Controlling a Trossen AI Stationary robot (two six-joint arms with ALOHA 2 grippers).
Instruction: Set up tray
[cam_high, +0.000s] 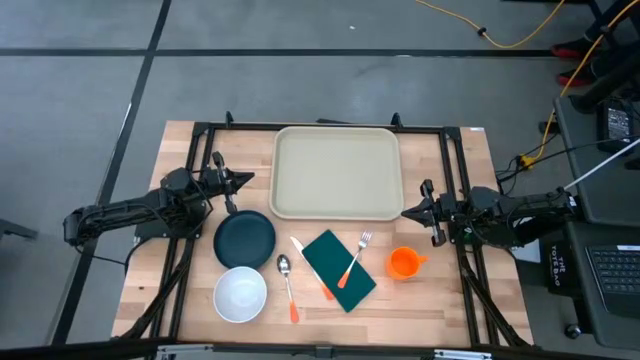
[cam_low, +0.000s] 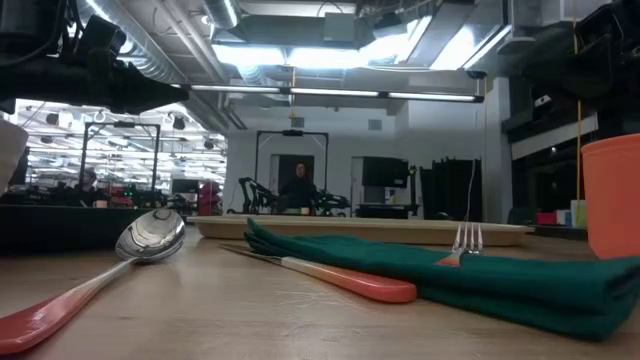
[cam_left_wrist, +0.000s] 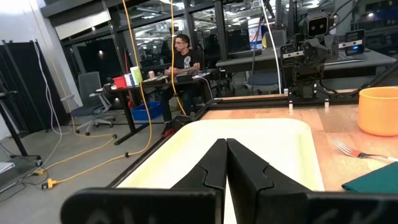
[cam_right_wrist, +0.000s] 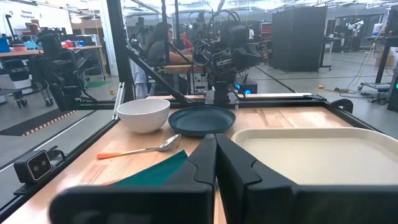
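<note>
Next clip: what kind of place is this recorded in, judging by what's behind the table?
Most likely a robotics lab or workshop. Beyond the table sit a person at a cluttered desk, other robot rigs, yellow cables across a bare floor, and exposed ceiling ducts.

We observed a grey floor (cam_high: 300, 90) crossed by dark seams, a yellow cable (cam_high: 520, 38) lying on it, ceiling strip lights (cam_low: 330, 93), and a person seated at a desk (cam_left_wrist: 158, 79).

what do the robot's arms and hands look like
Both arms are dark, nearly black, built of jointed segments. The left hand and right hand each end in two black fingers tapering to points. Thin dark cables run along the arms. No markings are legible.
</note>
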